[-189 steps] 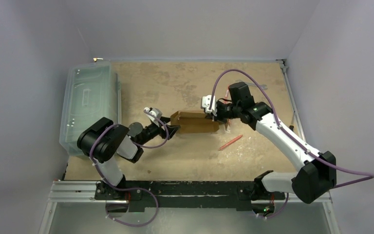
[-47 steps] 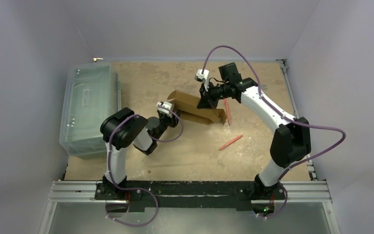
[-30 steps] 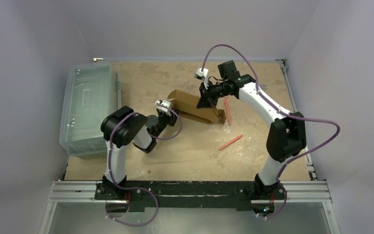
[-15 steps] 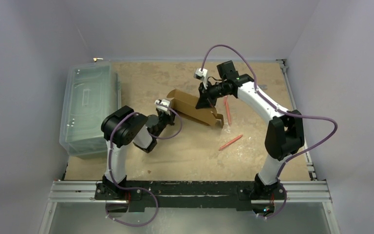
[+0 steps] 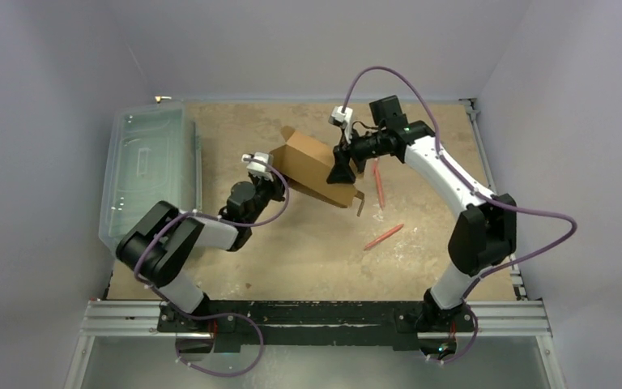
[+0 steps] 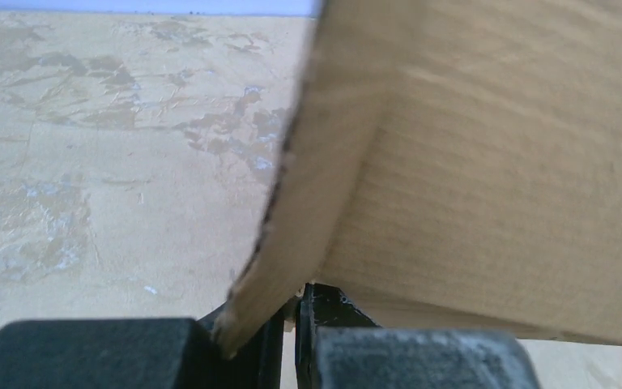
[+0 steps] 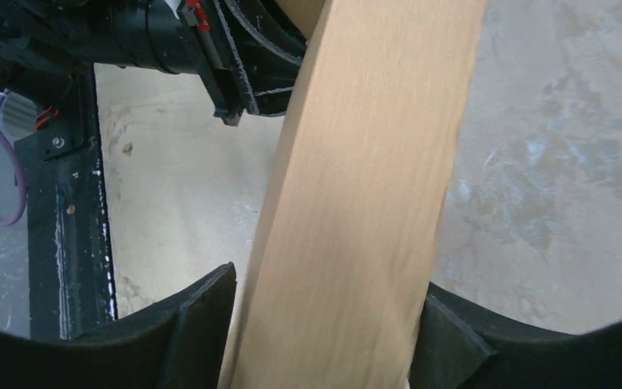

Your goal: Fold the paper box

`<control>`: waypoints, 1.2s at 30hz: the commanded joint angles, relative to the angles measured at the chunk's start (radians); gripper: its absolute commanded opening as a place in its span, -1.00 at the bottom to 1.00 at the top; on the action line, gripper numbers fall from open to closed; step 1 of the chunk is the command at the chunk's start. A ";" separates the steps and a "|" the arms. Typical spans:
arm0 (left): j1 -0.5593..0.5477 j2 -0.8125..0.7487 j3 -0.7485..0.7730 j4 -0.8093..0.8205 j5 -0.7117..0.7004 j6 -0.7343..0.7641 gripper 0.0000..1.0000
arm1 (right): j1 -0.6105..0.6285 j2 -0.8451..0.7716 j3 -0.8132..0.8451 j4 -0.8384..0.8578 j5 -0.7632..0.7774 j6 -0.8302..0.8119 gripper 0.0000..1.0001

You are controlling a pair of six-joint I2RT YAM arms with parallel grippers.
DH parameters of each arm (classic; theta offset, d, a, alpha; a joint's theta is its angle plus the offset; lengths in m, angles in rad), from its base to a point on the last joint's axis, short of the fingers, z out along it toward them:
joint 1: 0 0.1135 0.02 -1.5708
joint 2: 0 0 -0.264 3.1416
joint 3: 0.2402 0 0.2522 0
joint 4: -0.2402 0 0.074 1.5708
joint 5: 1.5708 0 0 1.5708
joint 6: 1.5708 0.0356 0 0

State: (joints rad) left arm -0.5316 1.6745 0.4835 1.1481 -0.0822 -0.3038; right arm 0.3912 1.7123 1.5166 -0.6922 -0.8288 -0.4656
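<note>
Above the sandy table (image 5: 308, 251), paper box (image 5: 312, 166) tilted, long axis running diagonally from far-left to near-right, small tab at the near-right end. Left gripper (image 5: 276, 183) pinching a lower flap edge; right gripper (image 5: 341, 172) open around a side panel.

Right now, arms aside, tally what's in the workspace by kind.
paper box: 1
clear plastic bin: 1
red pencil-like sticks: 2
Total: 4
</note>
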 commanded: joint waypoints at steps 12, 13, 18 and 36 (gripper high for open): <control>0.004 -0.303 0.089 -0.811 0.078 -0.254 -1.00 | -0.131 -0.305 -0.084 0.098 -0.032 -0.001 0.86; 0.003 -0.309 0.097 -0.849 0.078 -0.265 -1.00 | -0.134 -0.321 -0.100 0.099 -0.042 -0.015 0.87; 0.003 -0.296 0.183 -1.101 0.096 -0.330 -1.00 | -0.137 -0.418 -0.248 0.145 -0.108 -0.084 0.89; 0.005 -0.056 0.432 -1.570 0.262 -0.337 -1.00 | -0.229 -0.668 -0.676 0.567 -0.060 0.127 0.97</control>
State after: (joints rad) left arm -0.5285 1.5631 0.8814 -0.2775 0.1360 -0.6697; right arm 0.2245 1.0893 0.9504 -0.3538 -0.9344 -0.5236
